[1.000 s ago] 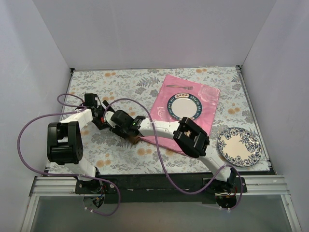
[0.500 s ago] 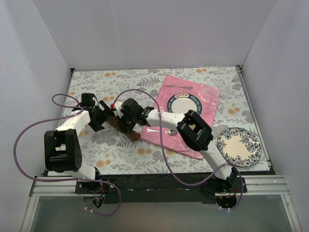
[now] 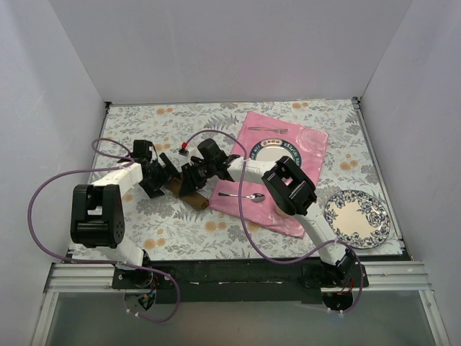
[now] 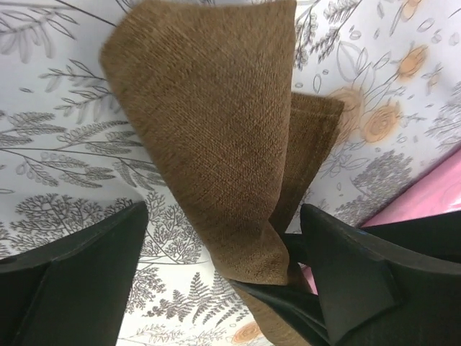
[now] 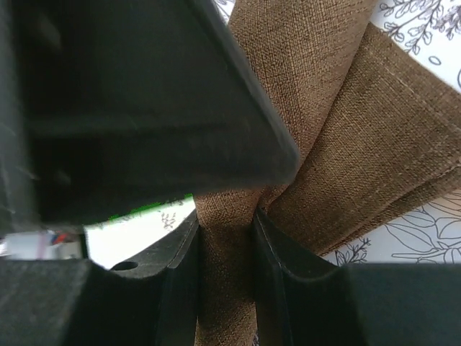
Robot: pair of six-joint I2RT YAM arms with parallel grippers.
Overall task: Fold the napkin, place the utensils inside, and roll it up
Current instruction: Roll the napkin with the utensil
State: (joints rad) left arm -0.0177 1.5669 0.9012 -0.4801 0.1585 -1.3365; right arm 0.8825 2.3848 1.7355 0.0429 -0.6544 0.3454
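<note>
Napkin [image 3: 196,202] left of centre on the tabletop [image 3: 180,231], just off the left edge of the pink mat [image 3: 288,213]. Dark brown, plain, doubled over on itself: one flap lifted and hanging loose, another layer behind it lying on the floral surface. Pinched in the right fingers [image 5: 180,288], drawn narrow onto a gathered strip of the cloth, weave filling the slim gap between them in the right wrist view. Bracketed by the left fingers [image 4: 79,281], spread wide, one to each side of the lifted flap and clear of it in the left wrist view. Both arms reaching in to the same spot from opposite sides in the top view, tips close together over the cloth. Spoon [image 3: 243,195] flat on the near-left part of the pink mat, near the napkin but apart from it. Fork [image 3: 268,130] along the mat's far edge, well apart from the napkin. Blue-rimmed plate [image 3: 294,150] on the mat between fork and spoon, partly covered by the right arm. Second, flower-patterned plate [image 3: 356,218] on the tabletop near the right edge, beside the mat's near corner.
</note>
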